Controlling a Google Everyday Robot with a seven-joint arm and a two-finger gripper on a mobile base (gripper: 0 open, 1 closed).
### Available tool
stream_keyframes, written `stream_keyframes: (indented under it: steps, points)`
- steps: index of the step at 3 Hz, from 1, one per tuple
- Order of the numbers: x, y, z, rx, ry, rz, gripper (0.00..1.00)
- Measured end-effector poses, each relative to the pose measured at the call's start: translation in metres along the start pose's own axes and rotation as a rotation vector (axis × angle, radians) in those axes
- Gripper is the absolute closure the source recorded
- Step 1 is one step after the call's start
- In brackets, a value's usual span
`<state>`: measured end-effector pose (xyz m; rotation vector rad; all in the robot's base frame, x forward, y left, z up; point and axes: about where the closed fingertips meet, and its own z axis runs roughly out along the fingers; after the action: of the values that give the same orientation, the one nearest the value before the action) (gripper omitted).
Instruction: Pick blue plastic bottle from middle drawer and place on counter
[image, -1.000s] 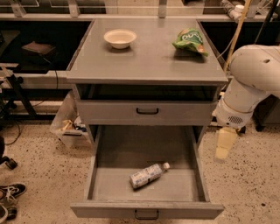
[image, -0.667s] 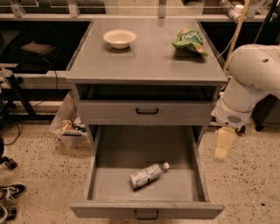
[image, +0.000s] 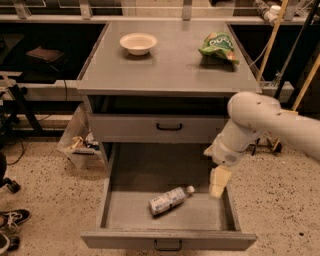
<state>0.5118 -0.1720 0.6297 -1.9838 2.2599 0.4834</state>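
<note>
Over the right side of the open middle drawer (image: 145, 167) my gripper (image: 218, 183) is hanging, holding nothing I can see. Open or closed, I cannot tell. The blue plastic bottle (image: 169, 200) is lying on its side on the drawer floor, cap towards my gripper, near but apart.

The one camera looks down from high in front of the cabinet (image: 125, 127), facing the far side, close enough that the counter (image: 170, 65) and the open middle drawer (image: 125, 239) fill the view (the gripper (image: 219, 182) hangs at the drawer's right side).
</note>
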Motion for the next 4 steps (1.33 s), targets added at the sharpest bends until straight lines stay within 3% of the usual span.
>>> stream_keyframes:
  steps: [1, 2, 3, 4]
  points:
    - [-0.027, -0.02, 0.049, 0.031, -0.122, 0.006, 0.0]
    - [-0.034, -0.036, 0.05, 0.087, -0.147, 0.007, 0.0]
    - [-0.034, -0.036, 0.051, 0.087, -0.147, 0.007, 0.0]
    - [-0.047, -0.051, 0.078, 0.11, -0.165, 0.064, 0.0]
